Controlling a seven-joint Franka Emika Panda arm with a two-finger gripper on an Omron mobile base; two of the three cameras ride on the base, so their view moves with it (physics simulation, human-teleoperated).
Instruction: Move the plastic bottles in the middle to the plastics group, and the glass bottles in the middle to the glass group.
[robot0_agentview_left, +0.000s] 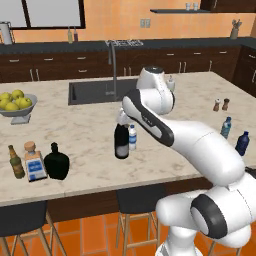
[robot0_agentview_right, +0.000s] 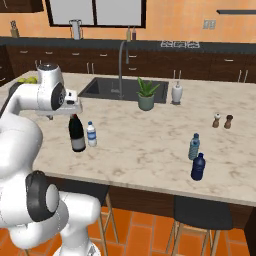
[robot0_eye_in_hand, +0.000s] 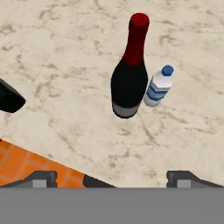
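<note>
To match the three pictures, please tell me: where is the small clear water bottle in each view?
Left base view: small clear water bottle at centre, right of the tall dark wine bottle.
Right base view: left of centre, again right of it.
Hand view: upper right, beside it.
Shared landmark: the wine bottle.

Arm (robot0_agentview_left: 200, 145): glossy white rounded shells, dark grey/black joint rings & end caps; small dark finger tips (robot0_eye_in_hand: 41, 178).

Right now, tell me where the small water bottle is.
The water bottle stands upright mid-counter, just right of the wine bottle in both base views, near the front edge and in front of the sink, with the open gripper above them.
</note>
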